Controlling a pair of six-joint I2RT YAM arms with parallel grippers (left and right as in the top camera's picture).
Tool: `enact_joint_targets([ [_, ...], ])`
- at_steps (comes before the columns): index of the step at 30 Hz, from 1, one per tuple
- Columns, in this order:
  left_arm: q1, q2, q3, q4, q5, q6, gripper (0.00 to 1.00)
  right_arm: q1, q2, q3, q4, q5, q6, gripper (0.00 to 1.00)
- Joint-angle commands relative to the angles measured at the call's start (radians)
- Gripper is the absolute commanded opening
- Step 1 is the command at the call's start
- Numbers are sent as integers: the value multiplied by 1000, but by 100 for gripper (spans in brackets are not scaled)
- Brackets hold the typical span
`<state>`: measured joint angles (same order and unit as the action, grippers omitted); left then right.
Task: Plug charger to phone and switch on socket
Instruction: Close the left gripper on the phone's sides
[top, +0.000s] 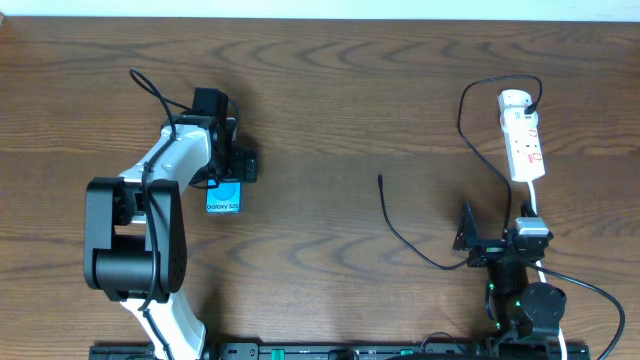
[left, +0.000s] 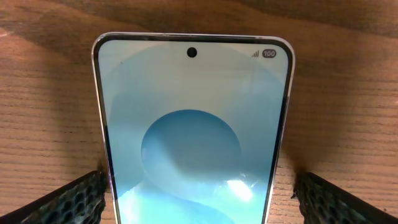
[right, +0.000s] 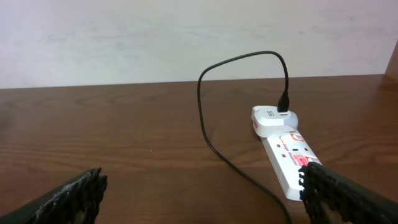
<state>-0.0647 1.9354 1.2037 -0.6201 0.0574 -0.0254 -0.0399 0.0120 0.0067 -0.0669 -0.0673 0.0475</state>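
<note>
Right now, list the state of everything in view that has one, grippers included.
phone: flat on the table, screen lit, no cable attached.
charger: one end in the white adapter, tip lying loose on the table, well apart from the phone.
socket: adapter plugged in at one end; switch positions too small to tell.
left gripper: open, a finger on either side of the phone.
right gripper: open, empty.

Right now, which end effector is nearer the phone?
Left. The left end effector straddles the phone, open fingers on both sides; the right end effector sits far across the table, near the socket.
</note>
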Motion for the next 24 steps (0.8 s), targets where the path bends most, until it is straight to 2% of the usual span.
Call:
enact_joint_targets([
  [1, 2, 13, -19, -2, 2, 7, 98, 9, -5, -1, -4, -2, -7, 99],
  [24, 2, 13, -19, -26, 2, 19, 98, 9, -5, -1, -4, -2, -8, 99],
])
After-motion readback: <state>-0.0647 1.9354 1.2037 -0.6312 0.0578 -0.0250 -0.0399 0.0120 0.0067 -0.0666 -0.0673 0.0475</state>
